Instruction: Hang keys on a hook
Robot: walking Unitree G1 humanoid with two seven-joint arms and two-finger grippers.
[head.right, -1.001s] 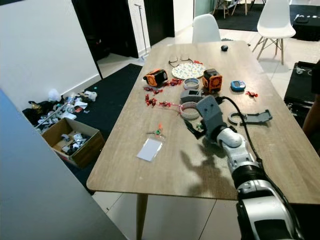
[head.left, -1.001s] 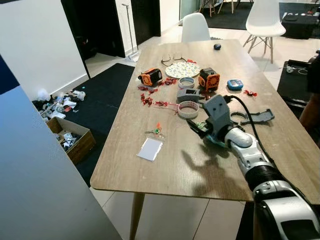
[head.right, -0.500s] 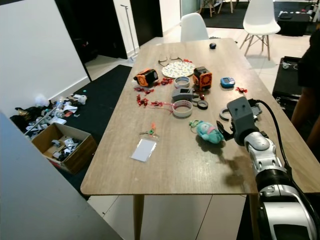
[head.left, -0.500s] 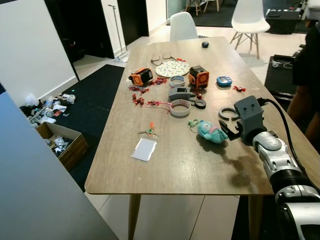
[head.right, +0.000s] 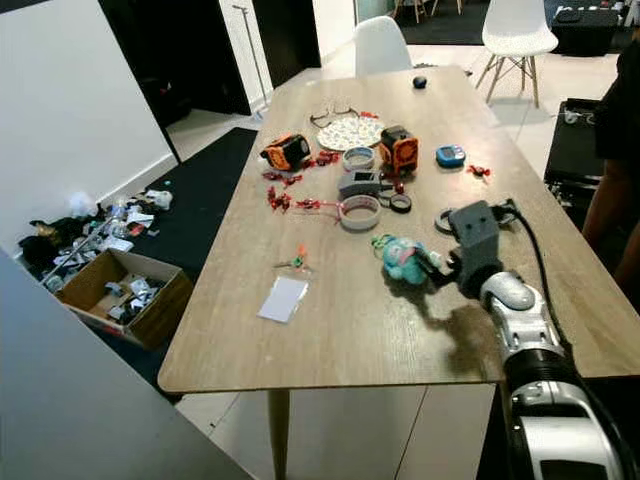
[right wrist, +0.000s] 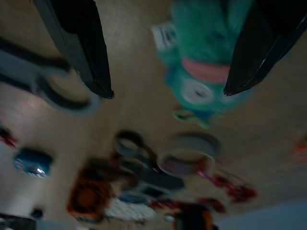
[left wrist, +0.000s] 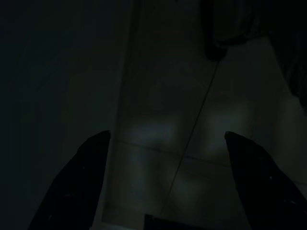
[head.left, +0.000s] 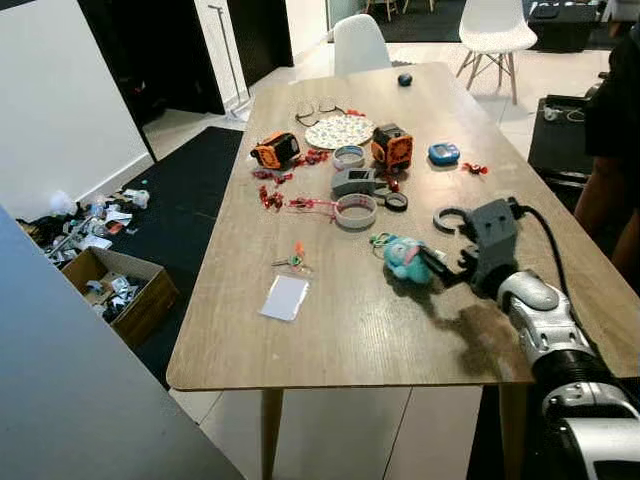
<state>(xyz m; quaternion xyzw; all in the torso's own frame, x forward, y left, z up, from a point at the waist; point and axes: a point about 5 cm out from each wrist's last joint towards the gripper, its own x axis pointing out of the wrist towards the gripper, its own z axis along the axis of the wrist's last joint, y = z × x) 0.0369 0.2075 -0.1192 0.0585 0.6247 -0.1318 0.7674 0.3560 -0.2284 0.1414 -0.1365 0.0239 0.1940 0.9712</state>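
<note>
A teal plush keychain (head.left: 405, 258) with a key ring (head.left: 380, 240) lies on the wooden table (head.left: 350, 330). My right gripper (head.left: 437, 268) sits just to its right, low over the table, open, fingers pointing at the plush. In the right wrist view the plush (right wrist: 201, 62) lies a little beyond the two spread fingers (right wrist: 76, 43), untouched. A small bunch of keys (head.left: 293, 261) with an orange and green tag rests further left. A grey ring-ended hook piece (head.left: 449, 217) lies behind the gripper, partly hidden. My left gripper (left wrist: 165, 139) hangs open over dark floor tiles.
A white card (head.left: 285, 297) lies on the table's near half; tape rolls (head.left: 355, 211), an orange cube (head.left: 391, 147), an orange device (head.left: 272, 150), a patterned plate (head.left: 338, 131) and red clips (head.left: 270, 196) crowd the table's far half. A person (head.left: 610, 150) stands at the right. A cardboard box (head.left: 110, 290) sits on the floor.
The head view has shifted. My right gripper was over the plush, drew back to the right off it, and has now come close to it again, still open.
</note>
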